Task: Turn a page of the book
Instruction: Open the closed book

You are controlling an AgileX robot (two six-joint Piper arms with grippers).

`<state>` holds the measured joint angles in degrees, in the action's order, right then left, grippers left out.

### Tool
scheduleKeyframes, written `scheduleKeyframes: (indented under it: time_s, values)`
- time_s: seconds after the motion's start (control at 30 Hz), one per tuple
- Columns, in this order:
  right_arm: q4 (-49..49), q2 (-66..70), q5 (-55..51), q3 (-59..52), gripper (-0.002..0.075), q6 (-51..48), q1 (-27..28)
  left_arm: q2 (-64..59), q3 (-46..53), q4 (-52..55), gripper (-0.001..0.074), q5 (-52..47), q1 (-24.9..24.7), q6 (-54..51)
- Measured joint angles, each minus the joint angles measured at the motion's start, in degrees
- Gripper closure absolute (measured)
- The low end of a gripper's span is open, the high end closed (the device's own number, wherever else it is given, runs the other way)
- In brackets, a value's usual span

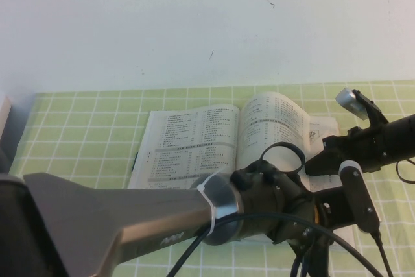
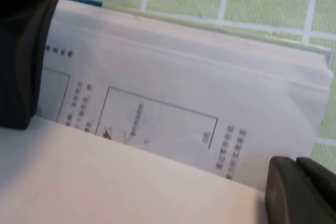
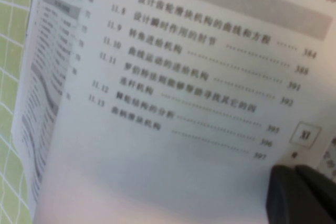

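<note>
Green cloth with a white grid (image 1: 84,128) covers the bench, which runs up to a plain white wall (image 1: 194,17). Near the middle of the bench, toward its far edge, lies the large thick book of white printed pages with a thin dark blue-green cover edge (image 1: 188,144), spread open. Its thin white page carrying two columns of list text and a grey band (image 1: 275,124) stands lifted and curved above the right half of the book.

Crossing from the bench's near left corner, the left arm ends over the near edge of the book; its left gripper (image 2: 157,182) sits against the paper with its dark fingers pressed together at the lower right of the wrist view.

From the right edge of the bench the right gripper (image 1: 311,163) reaches the lifted page; its black fingertips (image 3: 304,195) are pressed together at the sheet's lower edge, near the boxed page number.
</note>
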<state>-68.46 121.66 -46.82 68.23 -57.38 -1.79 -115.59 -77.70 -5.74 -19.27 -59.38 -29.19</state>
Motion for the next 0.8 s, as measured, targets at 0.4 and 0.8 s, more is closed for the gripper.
scheduleKeyframes:
  time_s: [0.4,0.8]
  values:
    - [0.0,0.0,0.0,0.0,0.0728,-0.1,0.0,8.1,0.0,12.6,0.0738,-15.1,0.0,10.1]
    - [0.0,0.0,0.0,0.0,0.0728,-0.1,0.0,9.8,0.0,11.8,0.0738,-20.9,-7.1,11.3]
